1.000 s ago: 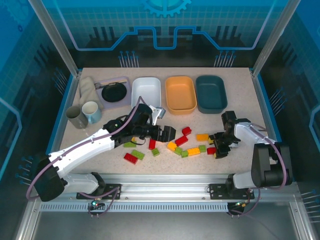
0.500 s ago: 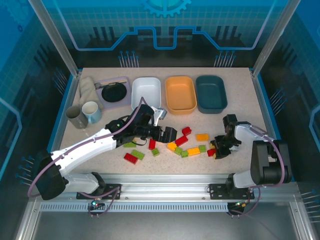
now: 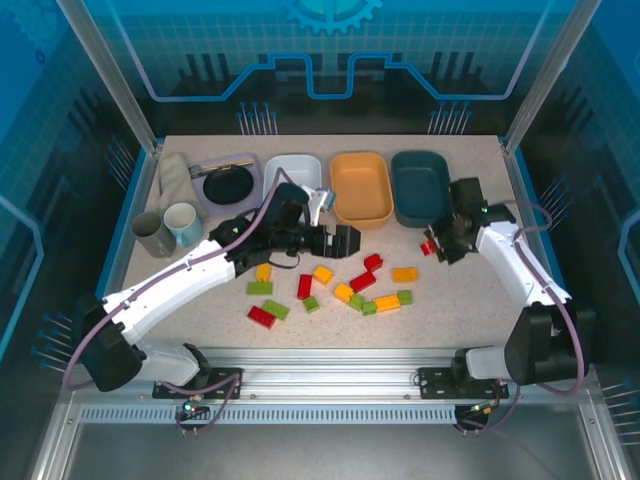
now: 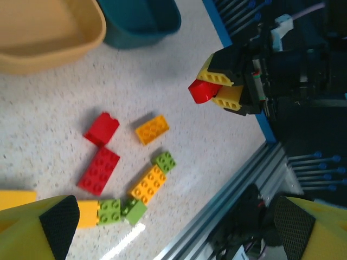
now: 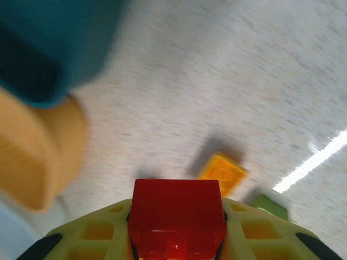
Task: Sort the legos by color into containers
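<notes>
A: Red lego (image 3: pixel 428 247) clamped in the right gripper (image 3: pixel 443 240), held just short of the teal tub (image 3: pixel 421 188).
B: Mid-carry, I'd say; next, pick a tub and release over it. Left gripper (image 3: pixel 340 240) hangs spread, empty.

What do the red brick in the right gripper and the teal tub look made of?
Red brick: hard glossy plastic, by its sheen and crisp edges. Teal tub: probably matte plastic or silicone; smooth, rounded, no glare.
</notes>
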### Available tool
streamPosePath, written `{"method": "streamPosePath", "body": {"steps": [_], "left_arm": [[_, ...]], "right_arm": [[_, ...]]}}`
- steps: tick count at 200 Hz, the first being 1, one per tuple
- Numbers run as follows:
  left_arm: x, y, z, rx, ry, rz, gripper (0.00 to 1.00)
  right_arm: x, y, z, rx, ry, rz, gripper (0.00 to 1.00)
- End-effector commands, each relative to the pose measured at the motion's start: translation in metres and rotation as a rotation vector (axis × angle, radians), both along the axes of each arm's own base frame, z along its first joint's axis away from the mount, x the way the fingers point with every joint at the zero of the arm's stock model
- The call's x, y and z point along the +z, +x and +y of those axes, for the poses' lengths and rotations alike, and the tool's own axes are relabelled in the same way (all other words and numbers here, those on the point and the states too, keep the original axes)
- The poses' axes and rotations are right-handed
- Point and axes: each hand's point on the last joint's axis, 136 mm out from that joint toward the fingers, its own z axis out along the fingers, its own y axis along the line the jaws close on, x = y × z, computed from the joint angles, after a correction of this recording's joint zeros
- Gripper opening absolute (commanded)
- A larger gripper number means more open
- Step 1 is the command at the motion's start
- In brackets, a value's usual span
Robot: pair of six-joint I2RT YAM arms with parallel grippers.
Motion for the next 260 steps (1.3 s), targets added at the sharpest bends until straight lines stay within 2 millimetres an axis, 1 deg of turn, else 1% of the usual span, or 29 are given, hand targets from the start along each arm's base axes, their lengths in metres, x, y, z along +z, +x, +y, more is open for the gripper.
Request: {"method": "streamPosePath", "body": {"steps": [1, 16, 28, 31, 39, 56, 61, 77, 94, 106, 119, 122, 126, 140, 151, 168, 188, 205, 208, 210, 214, 230, 237, 240, 243, 246, 255, 258, 260], "left_arm": [[0.007, 0.022, 0.006, 0.059, 0.000, 0.047, 0.97], [0.007, 0.039, 0.010, 0.098, -0.006, 0.068, 0.97], [0.009, 0.051, 0.013, 0.121, -0.019, 0.077, 0.97], [0.010, 0.054, 0.015, 0.128, -0.024, 0.079, 0.97], [0.011, 0.064, 0.018, 0.149, -0.035, 0.080, 0.97], [0.012, 0.081, 0.023, 0.189, -0.062, 0.096, 0.97], [0.012, 0.086, 0.025, 0.197, -0.070, 0.099, 0.97], [0.012, 0.100, 0.026, 0.216, -0.087, 0.100, 0.97], [0.013, 0.111, 0.024, 0.223, -0.093, 0.099, 0.97], [0.013, 0.117, 0.023, 0.225, -0.090, 0.096, 0.97], [0.011, 0.120, 0.021, 0.223, -0.085, 0.101, 0.97], [0.009, 0.120, 0.021, 0.225, -0.083, 0.104, 0.97], [0.009, 0.121, 0.021, 0.227, -0.083, 0.106, 0.97], [0.006, 0.120, 0.023, 0.237, -0.070, 0.113, 0.96], [0.003, 0.119, 0.027, 0.255, -0.055, 0.122, 0.96], [0.000, 0.114, 0.035, 0.279, -0.028, 0.136, 0.96], [-0.006, 0.105, 0.048, 0.313, 0.017, 0.159, 0.96], [-0.017, 0.092, 0.068, 0.382, 0.087, 0.206, 0.96], [-0.021, 0.090, 0.073, 0.400, 0.102, 0.218, 0.96], [-0.023, 0.088, 0.077, 0.414, 0.113, 0.227, 0.96], [-0.028, 0.084, 0.084, 0.438, 0.134, 0.244, 0.96], [-0.044, 0.063, 0.107, 0.504, 0.210, 0.302, 0.96], [-0.051, 0.055, 0.115, 0.521, 0.241, 0.320, 0.95], [-0.053, 0.051, 0.119, 0.527, 0.251, 0.325, 0.95], [-0.056, 0.047, 0.123, 0.533, 0.267, 0.333, 0.95], [-0.060, 0.043, 0.127, 0.537, 0.282, 0.341, 0.95], [-0.070, 0.031, 0.139, 0.556, 0.331, 0.363, 0.95], [-0.074, 0.027, 0.143, 0.561, 0.345, 0.372, 0.95], [-0.076, 0.025, 0.146, 0.565, 0.353, 0.378, 0.95]], "right_arm": [[0.011, 0.033, -0.003, 0.152, -0.124, -0.025, 0.30], [0.018, 0.063, -0.002, 0.220, -0.168, -0.037, 0.30], [0.016, 0.084, -0.003, 0.254, -0.198, -0.023, 0.31], [0.012, 0.089, -0.003, 0.263, -0.202, -0.011, 0.31], [0.011, 0.104, -0.004, 0.279, -0.209, -0.008, 0.31], [-0.005, 0.128, -0.003, 0.316, -0.214, 0.043, 0.31], [-0.013, 0.135, -0.002, 0.326, -0.214, 0.062, 0.31], [-0.034, 0.149, -0.004, 0.338, -0.219, 0.123, 0.31], [-0.047, 0.167, -0.007, 0.329, -0.213, 0.135, 0.32], [-0.060, 0.177, -0.010, 0.322, -0.207, 0.150, 0.32], [-0.065, 0.185, -0.012, 0.320, -0.203, 0.170, 0.33], [-0.074, 0.185, -0.013, 0.321, -0.200, 0.193, 0.33], [-0.077, 0.186, -0.013, 0.322, -0.197, 0.201, 0.33], [-0.087, 0.191, -0.014, 0.334, -0.187, 0.227, 0.42], [-0.088, 0.194, -0.014, 0.347, -0.197, 0.231, 0.49], [-0.078, 0.200, -0.014, 0.362, -0.208, 0.205, 0.55], [-0.051, 0.206, -0.012, 0.368, -0.212, 0.140, 0.60], [-0.013, 0.206, -0.004, 0.389, -0.227, 0.058, 0.61], [-0.011, 0.205, -0.003, 0.396, -0.232, 0.052, 0.61], [0.001, 0.204, -0.001, 0.399, -0.237, 0.027, 0.61], [0.013, 0.203, 0.001, 0.406, -0.248, -0.001, 0.61], [0.056, 0.194, 0.020, 0.463, -0.300, -0.118, 0.61], [0.076, 0.185, 0.035, 0.510, -0.324, -0.185, 0.62], [0.078, 0.183, 0.037, 0.522, -0.333, -0.195, 0.62], [0.087, 0.179, 0.043, 0.540, -0.346, -0.228, 0.62], [0.095, 0.174, 0.052, 0.568, -0.361, -0.264, 0.63], [0.111, 0.162, 0.067, 0.620, -0.381, -0.336, 0.64], [0.111, 0.157, 0.075, 0.646, -0.383, -0.351, 0.65], [0.118, 0.153, 0.080, 0.660, -0.385, -0.380, 0.65]]}}
